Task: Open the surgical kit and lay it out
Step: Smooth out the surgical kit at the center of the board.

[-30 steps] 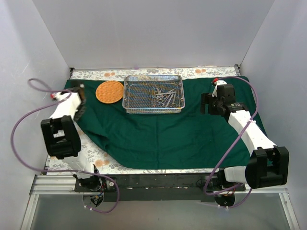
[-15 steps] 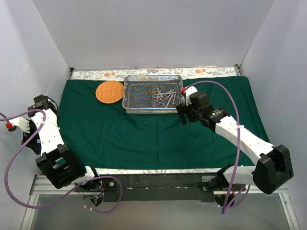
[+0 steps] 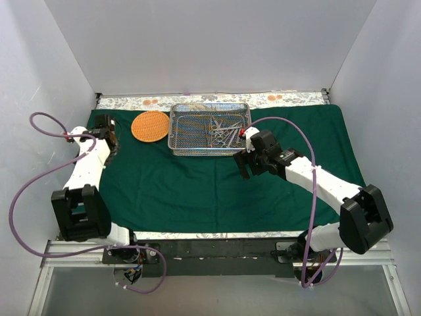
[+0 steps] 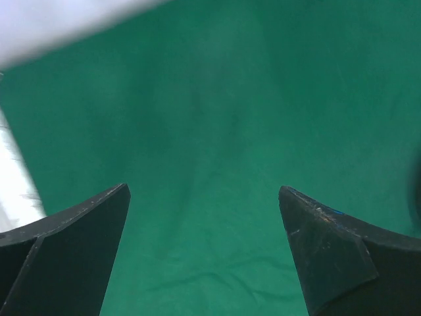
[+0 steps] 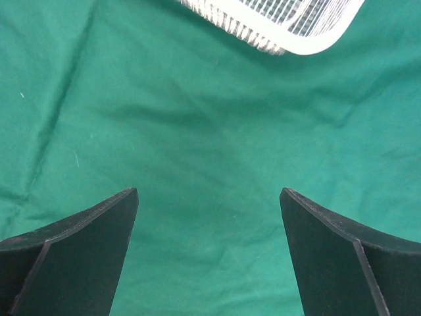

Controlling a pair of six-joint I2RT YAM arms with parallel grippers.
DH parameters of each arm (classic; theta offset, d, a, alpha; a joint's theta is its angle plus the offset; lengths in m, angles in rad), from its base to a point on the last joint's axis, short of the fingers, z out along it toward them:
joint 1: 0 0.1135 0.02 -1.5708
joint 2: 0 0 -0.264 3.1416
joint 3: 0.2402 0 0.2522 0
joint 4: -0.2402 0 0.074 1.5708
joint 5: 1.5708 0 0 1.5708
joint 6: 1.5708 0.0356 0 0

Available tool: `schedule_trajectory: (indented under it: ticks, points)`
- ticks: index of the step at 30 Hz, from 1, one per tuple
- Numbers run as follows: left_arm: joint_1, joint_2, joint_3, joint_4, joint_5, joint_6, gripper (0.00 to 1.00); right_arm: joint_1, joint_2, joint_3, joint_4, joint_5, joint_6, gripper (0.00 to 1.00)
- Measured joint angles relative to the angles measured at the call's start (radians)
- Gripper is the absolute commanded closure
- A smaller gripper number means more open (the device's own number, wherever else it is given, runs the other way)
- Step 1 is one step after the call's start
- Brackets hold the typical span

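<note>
My left gripper (image 3: 107,129) hangs over the far left edge of the green cloth (image 3: 217,191), fingers spread wide with nothing between them. The left wrist view shows only lightly creased cloth (image 4: 217,131) below the gap, with a blurred pale band at the upper left.

The cloth lies opened out flat across most of the counter (image 3: 223,99), whose flowered top shows along the far and near edges. Just right of my left gripper, a round orange woven basket (image 3: 150,126) sits on the cloth, close beside the wire tray (image 3: 210,152).

The tray stands on the far middle of the cloth, with the steel tools (image 3: 225,133) heaped in its right half; they are scissors and forceps.

My right gripper (image 3: 245,163) hovers just off the tray's near right corner, its fingers likewise wide apart and holding nothing. In the right wrist view, the tray's rounded corner (image 5: 289,26) lies beyond the fingertips, not touching them, and bare cloth (image 5: 204,131) fills the gap.
</note>
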Motion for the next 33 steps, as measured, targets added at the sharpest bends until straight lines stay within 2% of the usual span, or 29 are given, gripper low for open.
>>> schedule_trajectory:
  ticks: [5, 12, 21, 33]
  points:
    - [-0.01, 0.11, -0.117, 0.128, 0.132, 0.008, 0.02, 0.0, 0.013, -0.071, -0.01, -0.015, 0.06, 0.02]
    - [0.014, 0.179, -0.227, 0.163, 0.193, -0.031, 0.02, -0.005, 0.059, -0.108, -0.069, -0.019, 0.125, 0.01]
    - [0.206, 0.127, -0.314, 0.224, 0.328, -0.079, 0.02, -0.027, 0.111, -0.148, -0.133, -0.046, 0.166, 0.01]
    - [0.312, 0.059, -0.374, 0.206, 0.311, -0.089, 0.02, -0.041, 0.034, -0.209, -0.144, -0.096, 0.188, 0.01]
